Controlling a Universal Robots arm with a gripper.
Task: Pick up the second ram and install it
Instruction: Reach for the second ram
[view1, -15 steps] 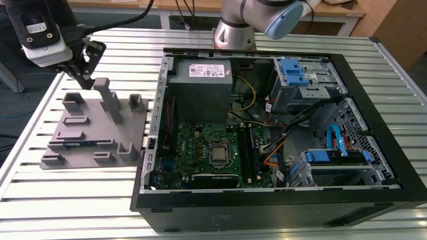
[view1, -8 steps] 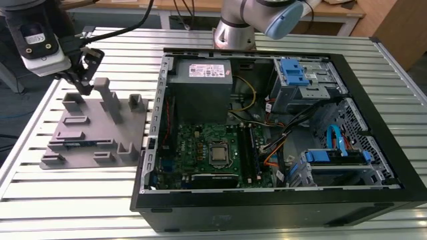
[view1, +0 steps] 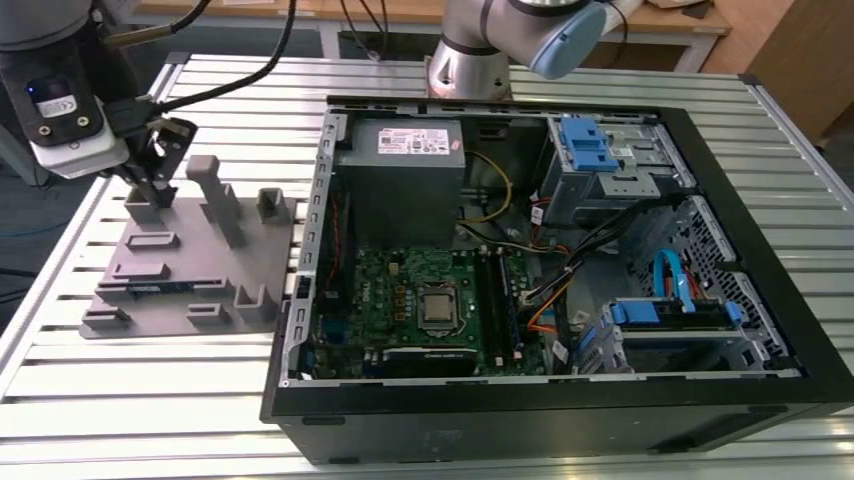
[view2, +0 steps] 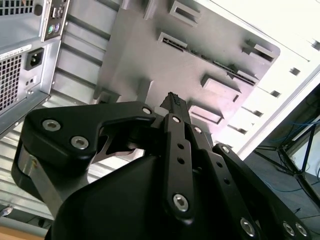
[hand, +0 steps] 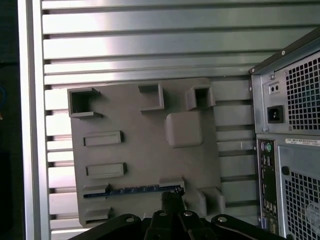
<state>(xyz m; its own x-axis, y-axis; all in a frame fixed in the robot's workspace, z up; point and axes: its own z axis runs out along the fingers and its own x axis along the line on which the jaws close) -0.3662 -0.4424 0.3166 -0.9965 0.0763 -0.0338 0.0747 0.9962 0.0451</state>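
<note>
The second ram (hand: 132, 190) stands on its edge in a slot of the grey tray (hand: 145, 150) on the tabletop (hand: 150, 45) — not picked up. The gripper (hand: 171, 199) hangs above the tray, fingers (view2: 173, 102) together — holding nothing.

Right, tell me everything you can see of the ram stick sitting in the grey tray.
The second ram is a thin, long, dark blue strip, seen edge-on in the first wrist view, with small pale marks along its upper edge. It stands on edge in a slot of the grey fixture tray, flanked by low grey blocks. In the exterior view it sits near the tray's edge closest to the camera. Its faces are hidden. The claw is apart from it, over the tray's far part.
</note>
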